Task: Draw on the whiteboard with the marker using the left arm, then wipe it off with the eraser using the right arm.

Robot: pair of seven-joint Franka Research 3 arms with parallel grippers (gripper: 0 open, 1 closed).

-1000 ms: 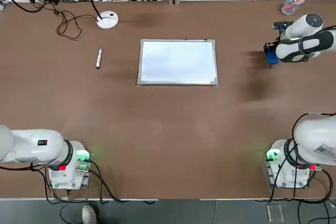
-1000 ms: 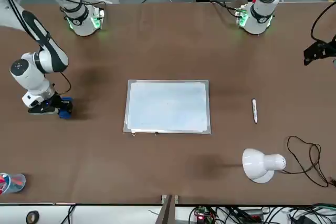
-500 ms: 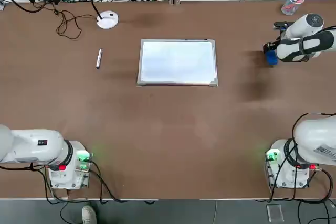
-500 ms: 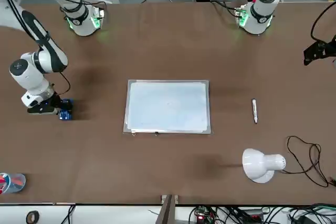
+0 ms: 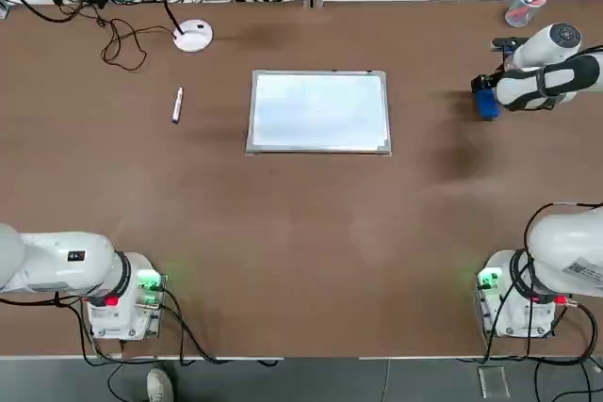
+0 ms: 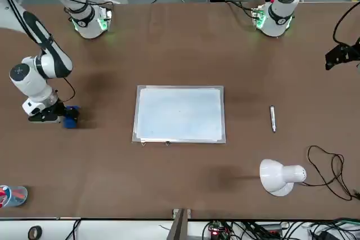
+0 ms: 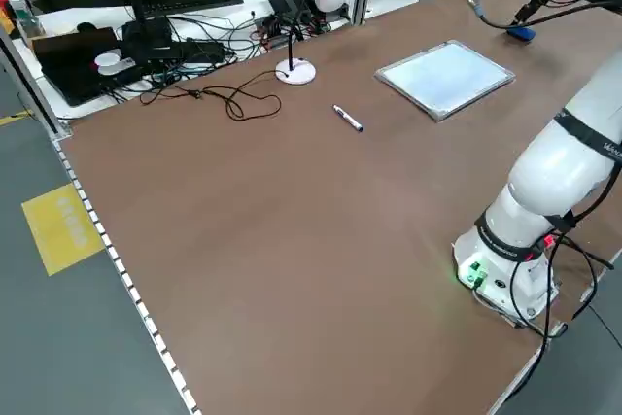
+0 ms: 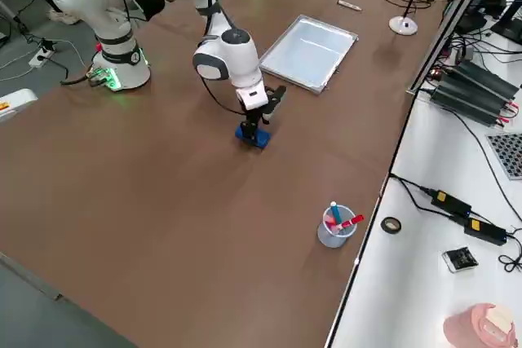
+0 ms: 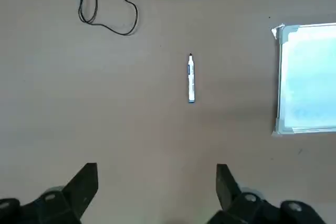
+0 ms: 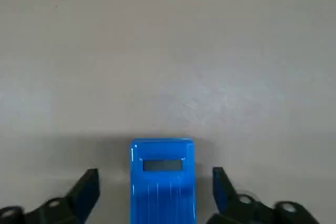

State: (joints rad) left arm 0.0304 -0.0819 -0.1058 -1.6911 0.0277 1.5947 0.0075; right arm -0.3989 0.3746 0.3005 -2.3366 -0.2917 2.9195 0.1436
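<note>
Freshly spread, the right gripper [image 10: 156, 195] flanks the eraser [image 10: 163, 182]; left gripper [image 9: 157, 190] gapes.

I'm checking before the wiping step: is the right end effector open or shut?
Open: in the right wrist view its fingers stand apart, clear of the eraser between them.

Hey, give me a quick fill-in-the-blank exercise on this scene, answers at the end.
1. The right gripper is open, with the blue ____ between its fingers.
2. The marker lies on the robot's ____ side of the whiteboard.
3. The cup holding pens stands on the robot's ____ side of the table.
4. The whiteboard's surface shows ____ marker strokes.

Answers: eraser; left; right; no
</note>
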